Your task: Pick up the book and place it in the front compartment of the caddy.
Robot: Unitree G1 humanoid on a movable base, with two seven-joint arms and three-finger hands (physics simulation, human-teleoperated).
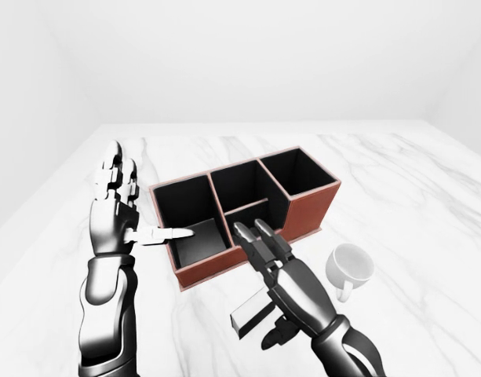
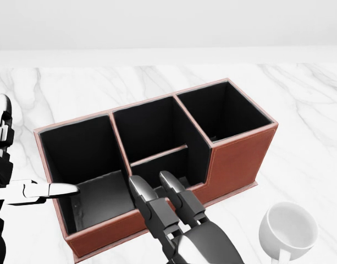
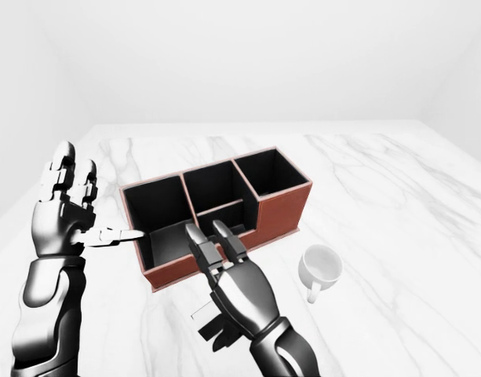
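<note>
While my right hand (image 1: 283, 263) hovers low in the left-eye view with its fingers (image 2: 149, 203) stretched straight and gripping nothing, the book (image 1: 252, 310) lies flat on the marble table (image 1: 413, 204) directly beneath my palm. It is a white slab with a dark edge, and only its left part shows past my hand; the rest is hidden under my wrist. I cannot tell whether my palm touches it. No title or lettering can be read on it.

Just right of my hand stands a white mug (image 1: 350, 267), upright, its handle turned toward the bottom of the view. It is plain, with no print.

Past my fingertips sits the caddy (image 2: 239, 157), a red-brown box with black lining, set at a slant on the table. My two long fingers reach over its near wall, pointing at the low, small compartment (image 2: 168, 168) in the middle. Beyond that lies a deeper middle compartment, with one large compartment on the left and another on the right. All look empty. The caddy carries no label that I can see.

My left hand (image 1: 114, 200) is raised at the caddy's left end, fingers spread upward and holding nothing, with its thumb (image 2: 50, 191) sticking out sideways over the rim of the left compartment.
</note>
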